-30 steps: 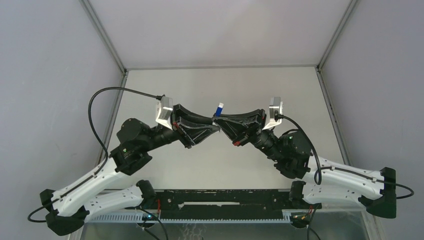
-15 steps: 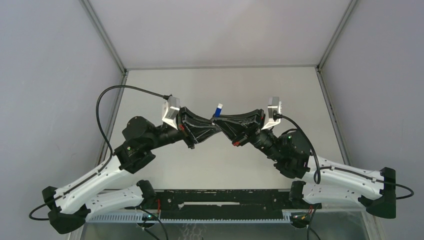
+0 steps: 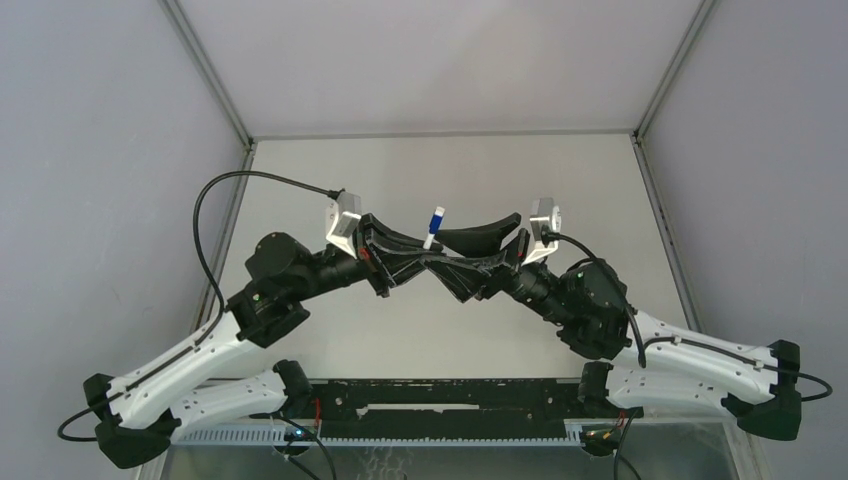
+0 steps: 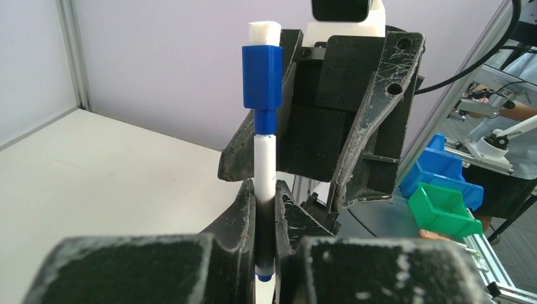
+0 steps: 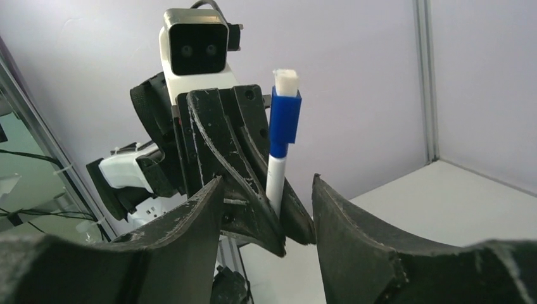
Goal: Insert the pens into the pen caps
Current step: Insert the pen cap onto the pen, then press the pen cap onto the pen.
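Matte table [image 3: 400,170] — scuffed left fingers [image 4: 237,221] pinch slim, seemingly capped pen [image 4: 265,164].

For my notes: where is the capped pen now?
In the top view, the pen is above the middle of the table, clamped in the left end effector.

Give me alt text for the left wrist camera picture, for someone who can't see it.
The left gripper pinches a white pen upright near its lower end, with a blue cap on its upper end. Just behind the pen, the right gripper faces the camera with its jaws open, above a white table.
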